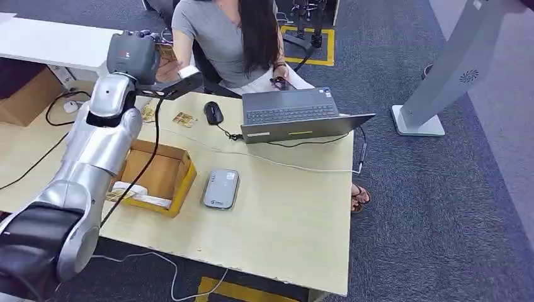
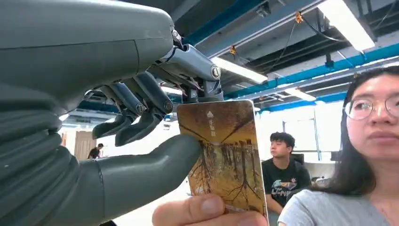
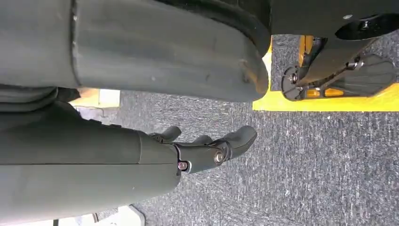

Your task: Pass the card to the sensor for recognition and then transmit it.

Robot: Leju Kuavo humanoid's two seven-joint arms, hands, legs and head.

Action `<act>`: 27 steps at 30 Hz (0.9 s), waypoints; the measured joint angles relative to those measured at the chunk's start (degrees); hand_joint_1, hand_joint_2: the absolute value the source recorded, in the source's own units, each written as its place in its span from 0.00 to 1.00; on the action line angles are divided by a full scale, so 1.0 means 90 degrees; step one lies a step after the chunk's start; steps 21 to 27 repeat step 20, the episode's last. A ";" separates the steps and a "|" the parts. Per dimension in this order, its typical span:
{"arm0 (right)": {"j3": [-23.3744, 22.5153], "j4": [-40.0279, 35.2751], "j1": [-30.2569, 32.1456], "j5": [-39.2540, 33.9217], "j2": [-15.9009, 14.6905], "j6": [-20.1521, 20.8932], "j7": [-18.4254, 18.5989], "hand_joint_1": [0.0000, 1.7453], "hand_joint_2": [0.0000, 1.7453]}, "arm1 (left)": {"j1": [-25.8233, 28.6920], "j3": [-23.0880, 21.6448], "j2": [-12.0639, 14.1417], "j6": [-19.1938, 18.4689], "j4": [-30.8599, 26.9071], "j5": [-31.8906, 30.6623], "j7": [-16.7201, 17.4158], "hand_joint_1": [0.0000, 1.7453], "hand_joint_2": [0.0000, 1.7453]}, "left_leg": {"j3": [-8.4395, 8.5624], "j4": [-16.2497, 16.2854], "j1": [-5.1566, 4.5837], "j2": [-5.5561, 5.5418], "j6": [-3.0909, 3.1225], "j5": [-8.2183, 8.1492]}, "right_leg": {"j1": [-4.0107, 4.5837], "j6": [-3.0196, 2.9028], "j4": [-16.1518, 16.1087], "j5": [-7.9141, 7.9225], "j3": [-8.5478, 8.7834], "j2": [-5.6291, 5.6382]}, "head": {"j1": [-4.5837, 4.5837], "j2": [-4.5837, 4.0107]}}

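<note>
A brown card (image 2: pixel 223 150) printed with trees stands upright, pinched between the thumb and a finger of my left hand (image 2: pixel 117 136). A person's thumb (image 2: pixel 207 212) presses on the card's near edge. In the head view my left hand (image 1: pixel 133 53) reaches out past the table's far edge toward the seated person (image 1: pixel 220 34). The grey card sensor (image 1: pixel 220 188) lies flat on the table, well behind that hand. My right hand (image 3: pixel 202 153) hangs over grey carpet with nothing in it, fingers loosely extended.
A cardboard box (image 1: pixel 165 171) sits beside the sensor, under my left arm. Two loose cards (image 1: pixel 184 119), a black mouse (image 1: pixel 213 112) and an open laptop (image 1: pixel 296 113) lie near the table's far edge. Cables cross the table (image 1: pixel 283 220). A white stand (image 1: pixel 441 82) rises at the right.
</note>
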 joint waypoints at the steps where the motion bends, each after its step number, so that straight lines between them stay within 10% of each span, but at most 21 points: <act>1: 0.0000 0.0000 -0.0001 0.0000 0.0000 0.0000 0.0010 0.00 0.00 | -0.0005 0.0000 -0.0003 0.0005 0.0025 0.0000 0.0000 1.00 1.00 | 0.0000 0.0000 0.0000 0.0000 0.0000 0.0000 | 0.0000 0.0000 0.0000 0.0000 0.0000 0.0000 | 0.0000 -0.0002; 2: 0.0000 0.0000 -0.0001 0.0002 0.0000 0.0000 0.0010 0.00 0.00 | -0.0010 -0.0002 -0.0005 0.0009 0.0046 -0.0002 0.0000 0.01 1.00 | 0.0000 0.0000 0.0000 0.0000 0.0000 0.0000 | 0.0000 0.0000 0.0000 0.0000 0.0000 0.0000 | 0.0000 -0.0002; 5: 0.0000 0.0000 0.0000 0.0005 0.0000 0.0002 0.0012 0.00 0.00 | -0.0025 -0.0044 -0.0015 0.0039 0.0114 -0.0015 0.0002 0.00 1.00 | 0.0000 0.0000 0.0000 0.0000 0.0000 0.0000 | 0.0000 0.0000 0.0000 0.0001 0.0001 0.0000 | 0.0000 0.0000; 6: 0.0000 0.0000 0.0000 0.0005 0.0000 0.0002 0.0010 0.00 0.00 | -0.0025 -0.0058 -0.0015 0.0039 0.0141 -0.0015 0.0012 0.00 0.00 | 0.0000 0.0000 0.0000 0.0000 0.0000 0.0000 | 0.0000 0.0000 0.0001 0.0001 0.0001 0.0000 | 0.0000 -0.0002; 7: 0.0000 0.0000 0.0000 0.0005 0.0000 0.0002 0.0010 0.00 0.00 | -0.0025 -0.0068 -0.0017 0.0041 0.0170 -0.0015 0.0027 0.00 0.00 | 0.0000 0.0000 0.0000 0.0000 0.0000 0.0001 | 0.0000 0.0000 0.0001 0.0001 0.0002 0.0000 | 0.0000 0.0000; 8: 0.0000 0.0000 0.0000 0.0005 0.0000 0.0000 0.0010 0.00 0.00 | -0.0025 -0.0073 -0.0017 0.0043 0.0199 -0.0015 0.0039 0.00 1.00 | 0.0000 0.0000 0.0000 0.0000 0.0000 0.0001 | 0.0000 0.0000 0.0001 0.0001 0.0001 0.0000 | 0.0000 0.0000; 27: -0.0005 0.0000 0.0008 -0.0083 0.0000 0.0012 -0.0100 0.00 0.00 | 0.0477 -0.0044 0.0194 0.0408 -0.0146 0.1426 -0.0583 0.00 1.00 | -0.0005 -0.0003 0.0000 0.0005 -0.0001 0.0000 | 0.0000 0.0000 0.0004 0.0000 0.0000 0.0005 | 0.0000 0.0000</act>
